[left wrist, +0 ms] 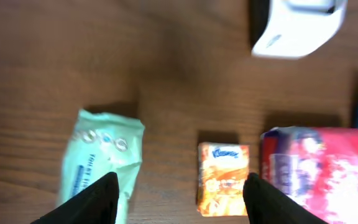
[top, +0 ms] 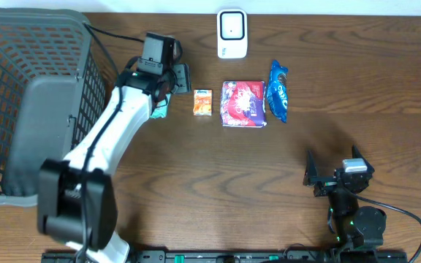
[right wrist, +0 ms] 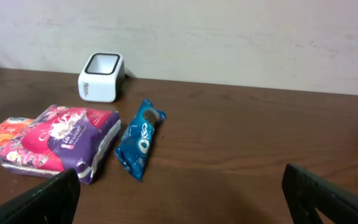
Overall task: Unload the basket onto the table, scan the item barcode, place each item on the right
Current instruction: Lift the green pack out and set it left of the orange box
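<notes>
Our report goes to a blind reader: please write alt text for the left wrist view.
The left gripper hangs open over a wooden table, dark fingertips wide apart. Beneath lie a mint-green packet, an orange tissue pack and a red-purple packet; a white scanner sits top right.

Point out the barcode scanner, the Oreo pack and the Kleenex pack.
Barcode scanner [top: 232, 28]: overhead view, its front window.
Oreo pack [right wrist: 142, 139]: right wrist view, the white logo.
Kleenex pack [left wrist: 223, 180]: left wrist view, its orange face.
</notes>
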`<action>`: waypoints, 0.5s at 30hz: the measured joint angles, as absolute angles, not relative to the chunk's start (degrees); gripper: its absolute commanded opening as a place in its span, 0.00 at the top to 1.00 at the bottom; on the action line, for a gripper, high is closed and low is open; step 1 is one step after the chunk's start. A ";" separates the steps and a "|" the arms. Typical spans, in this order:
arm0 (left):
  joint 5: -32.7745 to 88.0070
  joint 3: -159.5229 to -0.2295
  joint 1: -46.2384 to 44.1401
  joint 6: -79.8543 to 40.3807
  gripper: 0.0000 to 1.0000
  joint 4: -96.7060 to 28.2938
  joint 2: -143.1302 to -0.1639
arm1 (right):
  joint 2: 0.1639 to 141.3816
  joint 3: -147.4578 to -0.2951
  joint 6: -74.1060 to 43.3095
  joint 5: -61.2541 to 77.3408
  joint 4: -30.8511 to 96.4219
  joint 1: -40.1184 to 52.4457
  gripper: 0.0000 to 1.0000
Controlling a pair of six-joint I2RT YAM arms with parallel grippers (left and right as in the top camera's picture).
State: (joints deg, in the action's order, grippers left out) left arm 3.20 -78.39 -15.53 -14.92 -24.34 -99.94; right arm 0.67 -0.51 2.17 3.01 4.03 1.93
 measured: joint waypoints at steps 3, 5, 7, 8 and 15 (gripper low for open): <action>2.39 -78.39 -15.03 -13.43 0.42 -24.25 -93.41 | 0.67 -0.51 2.17 3.01 4.05 1.93 0.01; 1.15 -78.41 -14.13 -12.80 0.50 -24.36 -88.23 | 0.67 -0.51 2.17 3.01 4.05 1.93 0.01; -0.12 -78.50 -12.58 -11.75 0.54 -25.28 -83.18 | 0.67 -0.51 2.17 3.01 4.05 1.93 0.01; -0.54 -78.54 -11.88 -11.77 0.59 -25.93 -81.54 | 0.67 -0.51 2.17 3.01 4.03 1.93 0.01; -2.48 -78.78 -6.44 -10.37 0.77 -35.86 -76.60 | 0.67 -0.51 2.17 3.01 4.03 1.93 0.01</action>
State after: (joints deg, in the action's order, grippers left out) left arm -2.48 -78.78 -6.44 -10.37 -35.86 -76.60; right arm 0.67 -0.51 2.17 3.01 4.03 1.93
